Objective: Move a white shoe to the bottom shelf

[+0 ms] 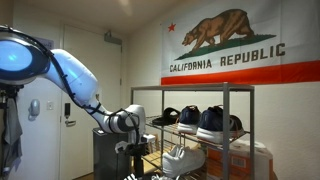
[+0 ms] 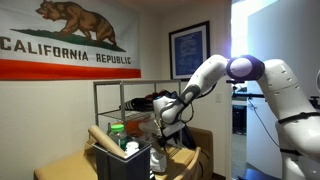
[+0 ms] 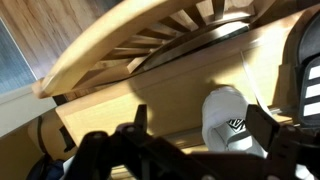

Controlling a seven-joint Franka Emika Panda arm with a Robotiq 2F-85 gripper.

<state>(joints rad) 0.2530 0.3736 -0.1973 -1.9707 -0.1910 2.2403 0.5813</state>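
At the grey metal-framed shoe rack (image 1: 190,88), we note the black gripper (image 1: 140,147) released, jaws spread, beside the all-white low-top sneaker (image 1: 185,158), which lies inside it, lower than the dark navy white-soled shoes (image 1: 205,120).

One camera stood close beside the arm (image 1: 75,75), whose shoulder filled its left edge. It faced the wall with the California flag (image 1: 240,45), and the shoe rack (image 1: 195,120) stood at mid-distance, right of centre. Another looked from the opposite side, a little farther back, with the flag (image 2: 65,40) at its left, the rack (image 2: 125,100) in the middle and the arm (image 2: 250,75) reaching in from the right. Both shared flag, rack and arm. The wrist camera sat very near pale wooden slats (image 3: 150,40), with the gripper (image 3: 190,158) dark along its bottom edge.
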